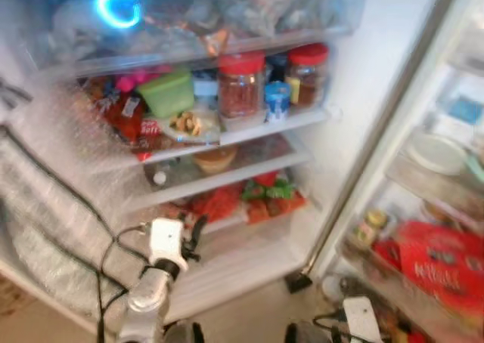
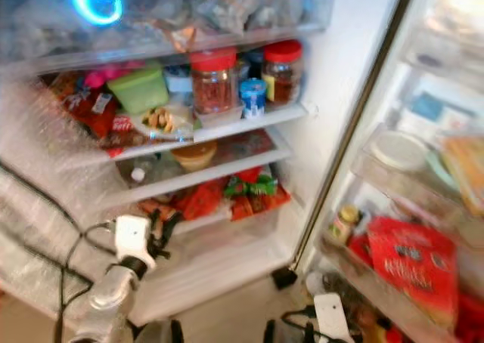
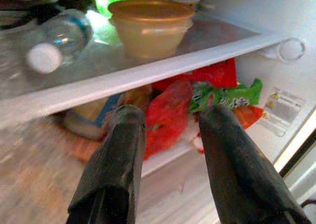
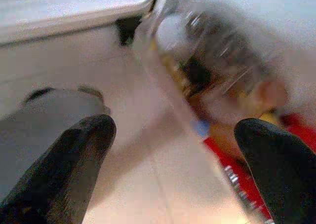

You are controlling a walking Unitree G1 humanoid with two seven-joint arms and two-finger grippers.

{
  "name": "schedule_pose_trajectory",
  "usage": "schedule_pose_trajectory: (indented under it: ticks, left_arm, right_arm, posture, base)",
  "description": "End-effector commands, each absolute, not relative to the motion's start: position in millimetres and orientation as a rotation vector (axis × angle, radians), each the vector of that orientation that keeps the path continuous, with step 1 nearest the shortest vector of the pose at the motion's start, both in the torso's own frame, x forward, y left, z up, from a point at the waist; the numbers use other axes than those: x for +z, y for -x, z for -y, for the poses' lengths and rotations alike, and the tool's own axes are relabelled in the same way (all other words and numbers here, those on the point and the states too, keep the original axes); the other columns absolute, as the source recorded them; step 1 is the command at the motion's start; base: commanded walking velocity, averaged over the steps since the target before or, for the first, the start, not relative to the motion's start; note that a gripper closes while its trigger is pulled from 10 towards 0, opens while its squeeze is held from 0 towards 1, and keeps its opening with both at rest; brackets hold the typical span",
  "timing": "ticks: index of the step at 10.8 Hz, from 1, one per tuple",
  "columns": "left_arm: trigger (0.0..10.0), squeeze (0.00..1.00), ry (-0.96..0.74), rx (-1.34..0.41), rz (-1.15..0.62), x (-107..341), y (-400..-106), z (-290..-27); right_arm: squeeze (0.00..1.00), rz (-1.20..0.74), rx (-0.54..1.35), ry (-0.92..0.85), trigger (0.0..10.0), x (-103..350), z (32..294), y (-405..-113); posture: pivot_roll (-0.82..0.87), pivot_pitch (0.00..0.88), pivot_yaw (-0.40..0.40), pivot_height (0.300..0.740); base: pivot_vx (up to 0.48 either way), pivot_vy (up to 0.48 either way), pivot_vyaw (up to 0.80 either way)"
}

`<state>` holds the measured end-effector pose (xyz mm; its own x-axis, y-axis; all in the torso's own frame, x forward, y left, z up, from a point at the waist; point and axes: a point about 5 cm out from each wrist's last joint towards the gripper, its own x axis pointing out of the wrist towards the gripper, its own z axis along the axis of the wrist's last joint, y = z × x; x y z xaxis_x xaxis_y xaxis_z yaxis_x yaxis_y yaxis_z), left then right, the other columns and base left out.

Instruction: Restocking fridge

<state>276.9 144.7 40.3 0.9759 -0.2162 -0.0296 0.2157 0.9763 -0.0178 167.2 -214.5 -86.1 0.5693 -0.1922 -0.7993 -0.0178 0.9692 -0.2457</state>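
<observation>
The fridge [image 1: 355, 116] stands open with its shelves already stocked: 2 red-lidded jars [image 1: 240, 86], a tan bowl [image 3: 150, 26] and red packets [image 3: 168, 113]; what remains to load cannot be judged. The left gripper [image 3: 170, 150] sits before the lower shelf, fingers moderately apart and empty. The right gripper [image 4: 173, 165] hangs low near the door, fingers wide and empty
</observation>
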Motion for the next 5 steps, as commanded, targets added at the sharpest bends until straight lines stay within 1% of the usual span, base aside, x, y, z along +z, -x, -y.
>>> schedule_pose_trajectory:
  ticks: [1,5]
  left_arm:
    - [10.0,0.00,0.036,-0.207,-0.058,36.1,-274.4,-144.4]
    - [10.0,0.00,0.034,-0.179,-0.101,25.7,-264.2,-151.5]
  right_arm:
    - [0.00,-0.988,-0.088,0.244,10.0,-88.8,212.7,-162.5]
    - [0.00,-0.988,-0.081,0.245,10.0,-88.2,212.3,-164.3]
  posture:
    - [-0.05,0.018,0.016,0.651]
    - [-0.05,0.029,0.013,0.651]
  base:
    - [-0.262,0.000,0.00]
    - [-0.258,0.000,0.00]
